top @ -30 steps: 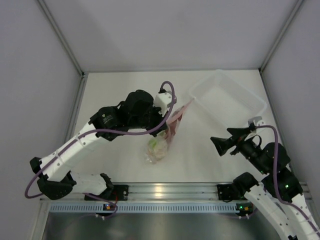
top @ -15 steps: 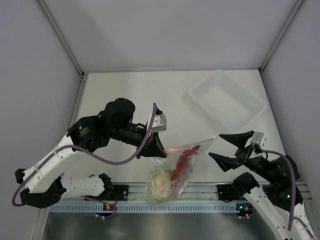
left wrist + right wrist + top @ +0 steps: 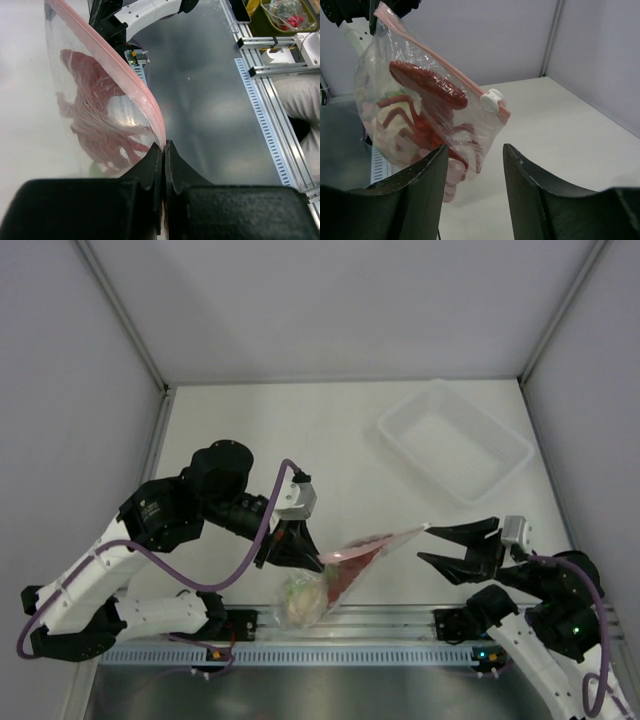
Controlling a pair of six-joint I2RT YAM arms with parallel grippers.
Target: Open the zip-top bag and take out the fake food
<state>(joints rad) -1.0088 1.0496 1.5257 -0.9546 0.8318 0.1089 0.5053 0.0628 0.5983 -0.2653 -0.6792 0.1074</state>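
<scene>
One zip-top bag (image 3: 420,112) hangs from the left pincer (image 3: 164,151)

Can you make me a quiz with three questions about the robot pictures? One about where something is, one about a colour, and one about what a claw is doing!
1. Where is the clear tray?
A) on the far right part of the table
B) under the bag
C) in a gripper

2. What colour is the zip strip on the zip-top bag?
A) blue
B) pink
C) green

3. What is the left gripper doing?
A) wide open
B) shut on the bag's edge
C) holding the tray

Answers:
1 A, in the top view it sits far back on the right.
2 B, the strip along the bag's top edge is pink.
3 B, its fingers are pressed together on the bag's edge, holding it up.
</scene>
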